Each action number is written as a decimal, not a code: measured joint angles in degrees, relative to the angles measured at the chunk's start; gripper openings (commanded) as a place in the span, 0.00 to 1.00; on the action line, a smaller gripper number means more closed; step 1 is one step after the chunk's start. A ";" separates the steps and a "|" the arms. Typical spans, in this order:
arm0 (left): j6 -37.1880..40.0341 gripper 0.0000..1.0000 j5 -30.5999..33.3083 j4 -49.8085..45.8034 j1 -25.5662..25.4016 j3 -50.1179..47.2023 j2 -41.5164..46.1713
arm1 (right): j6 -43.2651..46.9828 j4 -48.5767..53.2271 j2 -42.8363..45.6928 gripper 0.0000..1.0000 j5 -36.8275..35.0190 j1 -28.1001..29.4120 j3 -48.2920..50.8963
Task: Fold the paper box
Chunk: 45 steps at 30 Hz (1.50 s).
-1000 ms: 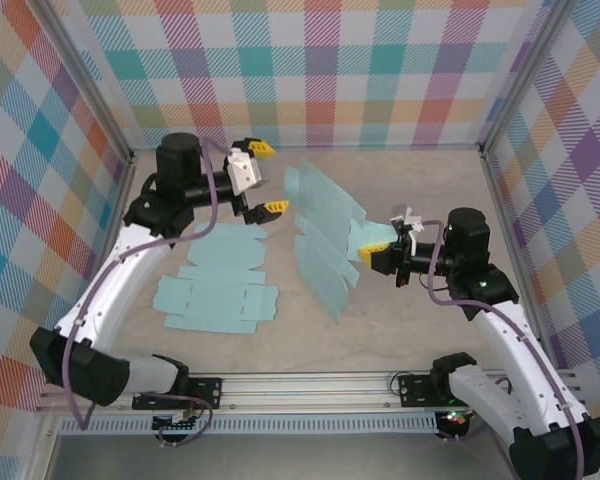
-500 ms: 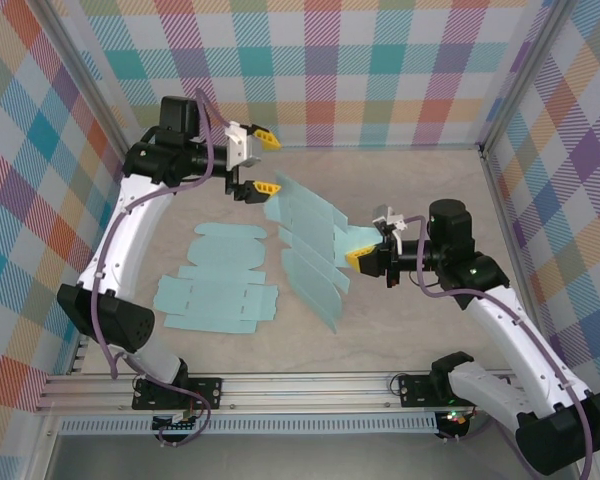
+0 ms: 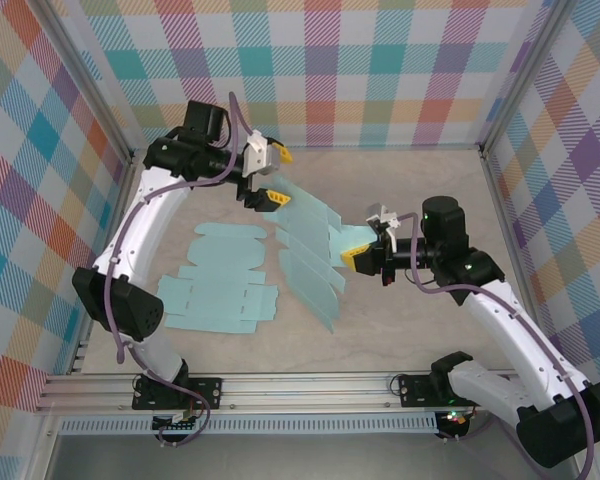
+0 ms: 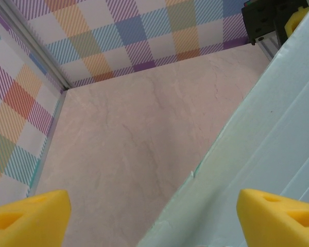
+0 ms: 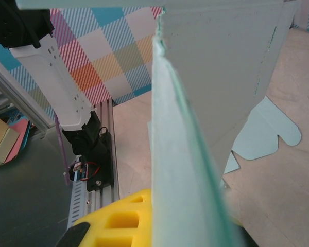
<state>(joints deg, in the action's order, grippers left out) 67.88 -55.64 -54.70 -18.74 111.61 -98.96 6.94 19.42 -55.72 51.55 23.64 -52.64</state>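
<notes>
Right pincer [image 3: 360, 256] gripping paper box [image 3: 312, 262], left pincer [image 3: 277, 178] open at edge

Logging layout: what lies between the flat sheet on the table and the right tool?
The raised blank, gripped by the right tool, stands between it and the flat sheet; the top view shows this.

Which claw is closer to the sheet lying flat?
Left. The left claw hovers just behind the flat sheet; the right claw is farther right, gripping the raised sheet.
</notes>
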 measured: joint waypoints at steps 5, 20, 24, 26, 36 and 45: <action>3.28 0.75 1.40 -4.61 -1.07 1.95 -1.81 | 0.00 0.00 -0.17 0.00 -0.68 0.09 0.00; 5.05 0.26 5.57 -8.31 -2.05 1.95 -1.92 | 0.00 -0.52 -0.17 0.00 -3.19 0.09 0.39; 3.26 0.12 7.93 -7.26 -2.19 1.20 -1.92 | -0.28 -1.40 -0.15 0.00 -4.92 0.04 0.48; 1.92 0.12 9.68 -6.23 -2.29 0.24 -1.90 | -1.14 -1.66 -0.17 0.02 -7.23 0.02 0.70; -12.61 0.06 25.35 3.23 -7.74 -11.13 2.10 | -7.43 0.20 -3.56 0.35 -25.70 -0.35 2.01; -21.35 0.02 32.68 14.86 -13.60 -15.87 0.63 | -15.17 3.96 -3.98 0.68 -36.17 -6.93 2.08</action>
<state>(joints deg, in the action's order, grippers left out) 46.52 -22.96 -39.83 -32.34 95.74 -98.32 -8.23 23.38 -59.70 15.38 16.71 -50.57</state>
